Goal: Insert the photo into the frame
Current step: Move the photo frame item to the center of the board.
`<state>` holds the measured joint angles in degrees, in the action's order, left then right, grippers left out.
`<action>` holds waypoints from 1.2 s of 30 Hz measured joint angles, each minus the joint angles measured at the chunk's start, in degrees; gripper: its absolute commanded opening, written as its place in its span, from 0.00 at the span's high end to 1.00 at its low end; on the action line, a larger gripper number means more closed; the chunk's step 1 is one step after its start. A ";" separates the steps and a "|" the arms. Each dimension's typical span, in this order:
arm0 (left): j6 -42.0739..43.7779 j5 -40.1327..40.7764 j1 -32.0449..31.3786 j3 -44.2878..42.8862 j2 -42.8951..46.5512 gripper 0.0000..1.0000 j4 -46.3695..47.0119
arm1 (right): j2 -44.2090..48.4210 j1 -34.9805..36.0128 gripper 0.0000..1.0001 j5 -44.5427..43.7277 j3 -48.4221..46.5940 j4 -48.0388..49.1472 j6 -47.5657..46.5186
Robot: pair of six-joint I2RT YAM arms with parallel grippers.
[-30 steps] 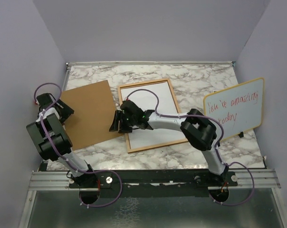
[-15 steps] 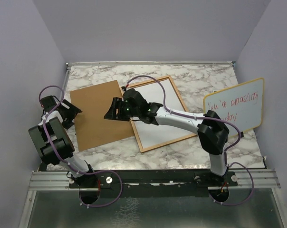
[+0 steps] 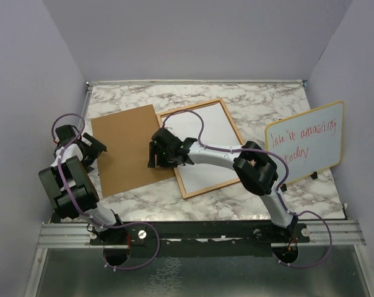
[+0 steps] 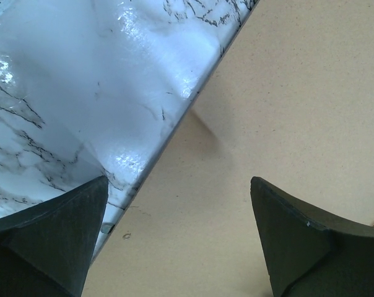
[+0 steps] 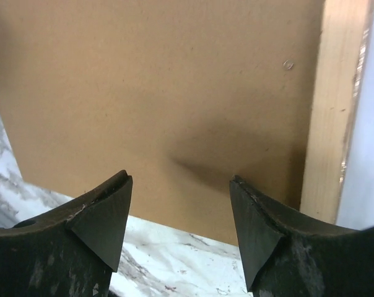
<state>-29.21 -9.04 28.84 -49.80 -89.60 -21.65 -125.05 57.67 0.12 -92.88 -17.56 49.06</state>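
- Lower left of the top view: the left gripper [image 3: 91, 148] sits at the left edge of the brown back board [image 3: 125, 151], released, with nothing between its fingers.
- Its wrist view shows the left gripper [image 4: 178, 185] straddling that edge. The back board [image 4: 298, 124] lies under the right finger and the marble table [image 4: 82, 74] under the left.
- Centre of the top view: the right gripper [image 3: 155, 154] hangs over the board's right edge, also released and empty.
- The right wrist view gives what the overhead one hides. The right gripper [image 5: 181, 179] is above the back board [image 5: 162, 80], with the frame's pale wooden rim [image 5: 335, 111] at the right of the picture, touching the board. I cannot tell whether the board overlaps the rim.
- The deciding relation: the frame [image 3: 218, 187] lies just right of the board. Both long axes run bottom to top, leaning to the upper left. I judge the board must go right, onto the rim, and the right gripper is the nearer.
- The photo's printed face shows in no view. The white panel [image 3: 212, 133] inside the rim may be the photo face down or bare glazing; I cannot tell.
- Far right: a whiteboard [image 3: 304, 145] with red handwriting stands well apart.
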 measured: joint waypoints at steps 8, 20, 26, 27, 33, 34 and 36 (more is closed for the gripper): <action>0.35 0.09 0.00 0.00 0.00 0.01 -0.13 | -0.76 -1.18 0.27 -9.18 -2.99 -4.22 -2.43; 0.70 0.09 0.00 0.00 -0.02 0.01 -0.17 | -1.79 -3.80 0.24 -11.67 -3.54 -4.79 -3.72; 0.85 -0.04 0.00 -0.02 -0.22 0.07 -0.17 | -1.90 -4.48 0.23 -7.76 -3.37 -3.19 -4.55; 0.94 -0.20 0.02 -0.07 -0.28 0.08 -0.20 | -1.95 -4.66 0.24 -5.97 -3.23 -2.38 -4.52; 1.46 -2.91 0.57 -0.55 -1.22 0.15 -0.52 | -2.12 -6.73 0.25 7.37 -0.44 5.66 -3.56; 1.66 -3.52 0.70 -0.59 -1.40 0.17 -0.31 | -2.03 -6.93 0.25 9.03 0.31 7.15 -3.61; 1.90 -3.87 0.90 -0.66 -1.49 0.20 -0.31 | -1.33 -7.43 0.25 11.02 2.01 9.35 -3.93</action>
<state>-27.31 -12.91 29.74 -50.46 -91.09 -21.96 -126.39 50.24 11.14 -90.87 -8.21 45.12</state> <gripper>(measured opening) 0.847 0.753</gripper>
